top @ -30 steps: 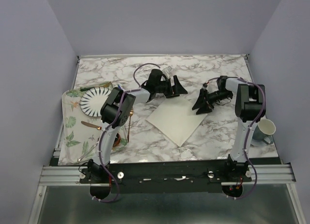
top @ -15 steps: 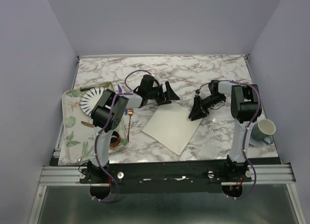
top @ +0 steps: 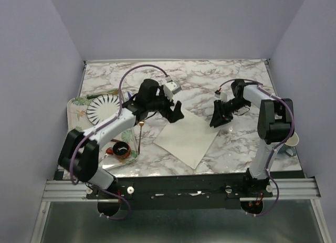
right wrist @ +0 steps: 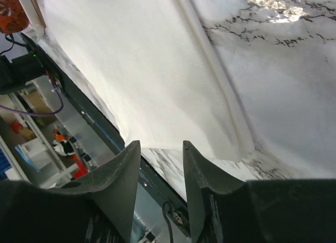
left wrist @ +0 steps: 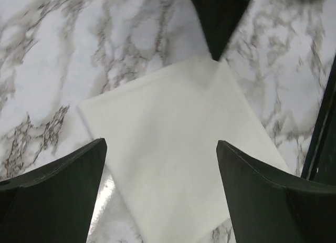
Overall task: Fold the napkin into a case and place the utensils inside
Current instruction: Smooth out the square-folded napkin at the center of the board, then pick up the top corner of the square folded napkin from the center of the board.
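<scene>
Napkin (top: 188, 139) lies flat as a folded cream rectangle in the middle of the scene, slightly toward 6 o'clock, not yet narrowed into a pocket. Left gripper (top: 173, 111) hangs over its 11 o'clock edge, jaws wide apart and empty. Right gripper (top: 216, 121) sits at the 3 o'clock corner, jaws a little apart, holding nothing. Pinching only 1 layer, or 1 arm tugging alone, would likely skew the fold or slide the cloth toward the fork (top: 140, 128) at 9 o'clock

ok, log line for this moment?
left gripper: jaws open, above napkin | right gripper: jaws narrowly apart, empty, by napkin corner | napkin: lying on table, unheld
</scene>
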`<action>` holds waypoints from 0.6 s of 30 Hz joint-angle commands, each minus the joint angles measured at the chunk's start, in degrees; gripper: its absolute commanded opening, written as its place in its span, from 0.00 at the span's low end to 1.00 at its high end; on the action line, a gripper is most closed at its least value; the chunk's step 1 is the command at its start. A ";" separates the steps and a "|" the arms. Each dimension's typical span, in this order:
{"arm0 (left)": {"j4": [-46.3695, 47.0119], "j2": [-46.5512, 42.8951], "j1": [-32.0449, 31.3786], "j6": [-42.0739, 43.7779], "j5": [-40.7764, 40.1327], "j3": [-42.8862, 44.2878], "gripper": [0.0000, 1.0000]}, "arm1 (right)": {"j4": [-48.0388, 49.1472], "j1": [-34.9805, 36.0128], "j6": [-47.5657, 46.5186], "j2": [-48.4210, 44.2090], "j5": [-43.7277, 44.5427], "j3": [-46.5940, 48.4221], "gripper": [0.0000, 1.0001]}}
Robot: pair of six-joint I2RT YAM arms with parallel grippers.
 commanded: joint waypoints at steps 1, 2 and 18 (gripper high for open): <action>-7.72 -14.64 -14.12 26.56 -12.12 -12.60 0.91 | 0.86 -0.37 -3.48 -2.42 0.09 0.77 0.46; -7.81 -15.89 -16.58 27.80 -13.26 -14.10 0.87 | 1.39 -0.37 -3.56 -2.42 -0.53 0.34 0.46; 3.61 -13.27 -42.80 30.53 -21.54 -23.96 0.47 | 13.16 -0.19 3.55 -5.15 -4.40 -10.30 0.46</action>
